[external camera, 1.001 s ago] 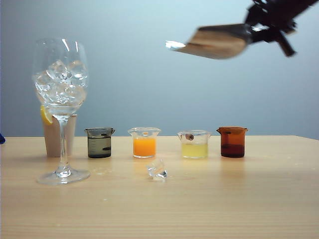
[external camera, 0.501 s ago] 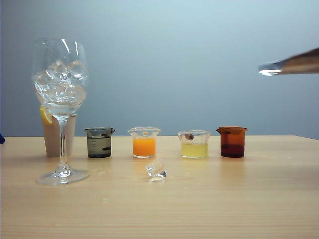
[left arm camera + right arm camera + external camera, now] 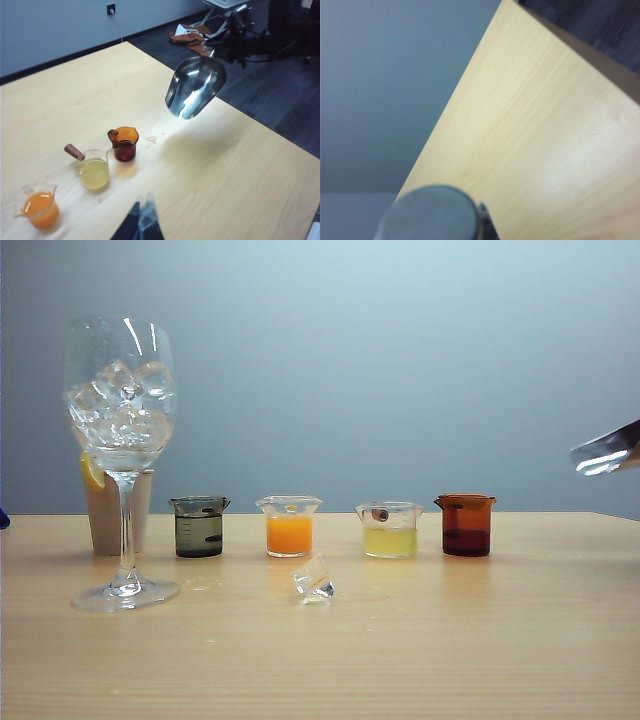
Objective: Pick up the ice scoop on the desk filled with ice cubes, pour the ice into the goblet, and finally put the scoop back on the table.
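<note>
The goblet (image 3: 122, 450) stands at the left of the table (image 3: 450, 650), its bowl full of ice cubes (image 3: 120, 405). One loose ice cube (image 3: 315, 582) lies on the wood in front of the beakers. Only the tip of the ice scoop (image 3: 606, 452) shows at the right edge, above the table. The left wrist view shows the ice scoop (image 3: 195, 92) in the air over the table's right part, its trough shiny and without ice. My right gripper (image 3: 229, 45) is shut on its handle (image 3: 427, 214). My left gripper (image 3: 142, 220) hovers shut and empty near the beakers.
A row of small beakers stands mid-table: dark grey (image 3: 200, 527), orange (image 3: 290, 528), yellow (image 3: 390, 532), brown (image 3: 466, 525). A wooden block with a lemon slice (image 3: 105, 505) sits behind the goblet. The table edge (image 3: 280, 137) drops to a dark floor.
The scoop has swung to the right and sunk lower in the exterior view; the right arm has left that view and only the scoop's tip remains at the edge.
</note>
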You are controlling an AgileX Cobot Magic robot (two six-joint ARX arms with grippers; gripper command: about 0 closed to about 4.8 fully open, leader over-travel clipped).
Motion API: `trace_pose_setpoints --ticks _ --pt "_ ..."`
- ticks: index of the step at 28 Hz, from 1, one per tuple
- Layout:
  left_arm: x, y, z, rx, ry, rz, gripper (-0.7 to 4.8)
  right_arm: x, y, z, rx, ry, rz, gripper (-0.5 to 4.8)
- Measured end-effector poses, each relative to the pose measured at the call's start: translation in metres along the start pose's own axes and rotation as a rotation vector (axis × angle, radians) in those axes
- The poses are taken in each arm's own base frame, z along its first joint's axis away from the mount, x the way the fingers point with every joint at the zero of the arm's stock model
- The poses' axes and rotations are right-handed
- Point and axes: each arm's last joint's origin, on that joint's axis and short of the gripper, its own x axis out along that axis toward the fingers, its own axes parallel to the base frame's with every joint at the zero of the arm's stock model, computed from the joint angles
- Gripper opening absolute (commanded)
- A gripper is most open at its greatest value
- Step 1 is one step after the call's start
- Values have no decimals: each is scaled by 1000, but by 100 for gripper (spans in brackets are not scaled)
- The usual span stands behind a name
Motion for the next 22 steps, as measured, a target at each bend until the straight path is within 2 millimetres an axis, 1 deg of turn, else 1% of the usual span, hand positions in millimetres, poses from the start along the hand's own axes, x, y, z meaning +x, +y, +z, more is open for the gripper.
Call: trace_pose_setpoints --ticks 4,9,11,13,16,20,22 --pt "3 0 -1 20 8 1 -5 17 -14 0 -15 -2 21 -6" --pt "14 0 -4 23 40 2 -5 36 -45 -6 21 36 -27 -6" --pt "18 0 -6 23 58 3 -5 44 -54 -7 -1 36 -10 -6" --pt "22 0 -8 24 75 4 -5 50 -59 -6 -23 21 10 -6" --pt "25 1 -9 26 86 21 -5 58 -68 -11 -48 32 10 -6" --pt "26 1 -8 36 77 27 -5 68 -67 -16 -77 39 65 -6" --pt "28 1 -10 44 96 27 -5 73 -69 -18 -60 44 71 -6"
